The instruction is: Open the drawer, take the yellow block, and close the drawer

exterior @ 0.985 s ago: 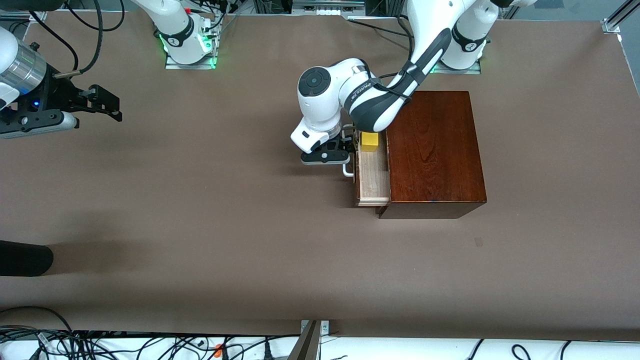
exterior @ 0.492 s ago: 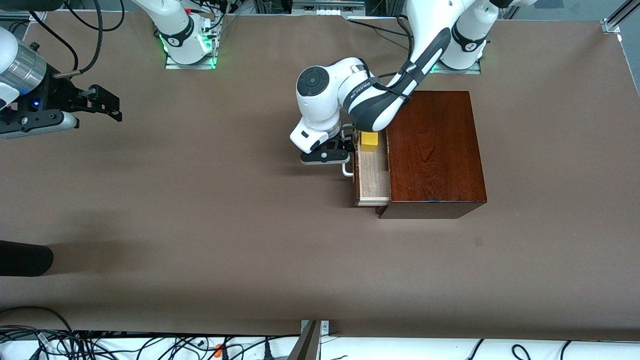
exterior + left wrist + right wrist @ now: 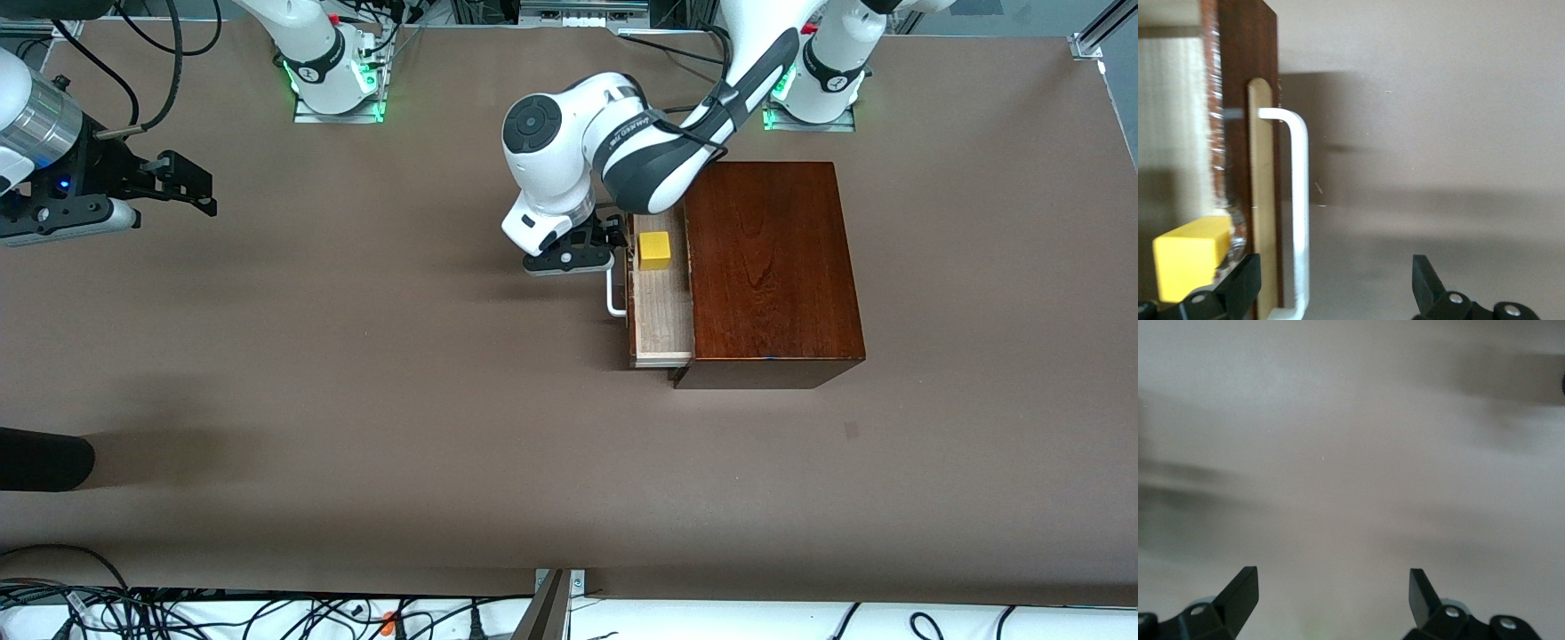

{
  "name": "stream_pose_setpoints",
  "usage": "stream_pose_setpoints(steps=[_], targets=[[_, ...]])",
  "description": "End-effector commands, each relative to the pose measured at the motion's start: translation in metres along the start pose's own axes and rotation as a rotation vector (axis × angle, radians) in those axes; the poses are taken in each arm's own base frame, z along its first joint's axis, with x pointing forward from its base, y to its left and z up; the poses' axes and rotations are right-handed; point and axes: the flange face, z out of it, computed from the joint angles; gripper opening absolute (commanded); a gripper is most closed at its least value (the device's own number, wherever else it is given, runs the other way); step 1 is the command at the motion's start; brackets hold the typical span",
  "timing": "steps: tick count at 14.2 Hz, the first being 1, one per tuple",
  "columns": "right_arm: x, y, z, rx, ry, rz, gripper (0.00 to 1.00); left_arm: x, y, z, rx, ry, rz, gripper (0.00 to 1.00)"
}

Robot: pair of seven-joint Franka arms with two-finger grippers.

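The dark reddish-brown wooden box [image 3: 769,267] stands on the table near the left arm's base. Its drawer [image 3: 662,311] is pulled out, showing a pale interior and the white bar handle [image 3: 612,293]. The yellow block [image 3: 655,251] sits in the drawer at the end nearest the robots' bases. It also shows in the left wrist view [image 3: 1191,259] beside the handle [image 3: 1300,200]. My left gripper [image 3: 612,238] [image 3: 1331,287] is open and empty over the handle's end, not touching it. My right gripper [image 3: 191,187] [image 3: 1331,593] is open and empty, and waits over the table at the right arm's end.
The brown table mat [image 3: 400,373] is bare around the box. A dark object [image 3: 40,458] lies at the table's edge on the right arm's end. Cables [image 3: 178,613] run along the edge nearest the front camera.
My left gripper has come away from the handle and moved toward the robots' bases, uncovering the yellow block. The drawer has slid out slightly more. The right arm has not moved.
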Motion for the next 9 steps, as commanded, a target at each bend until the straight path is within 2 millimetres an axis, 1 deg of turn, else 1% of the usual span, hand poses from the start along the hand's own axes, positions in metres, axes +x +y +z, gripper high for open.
stream_pose_setpoints(steps=[1, 2, 4, 7, 9], targets=[[0.000, 0.001, -0.006, -0.011, 0.005, 0.011, 1.00, 0.015, -0.036, -0.057, -0.041, -0.053, 0.024, 1.00], [0.000, 0.001, -0.006, -0.012, 0.005, 0.011, 1.00, 0.026, -0.061, -0.075, -0.053, -0.060, 0.025, 1.00], [0.000, 0.000, -0.005, -0.014, 0.001, 0.011, 1.00, 0.047, -0.109, -0.101, -0.073, -0.087, 0.037, 1.00], [-0.002, -0.003, -0.006, 0.003, -0.001, -0.001, 1.00, 0.079, -0.188, -0.133, -0.125, -0.107, 0.062, 1.00], [0.000, -0.017, -0.007, 0.012, 0.013, -0.015, 1.00, 0.092, -0.235, -0.146, -0.124, -0.107, 0.108, 1.00]])
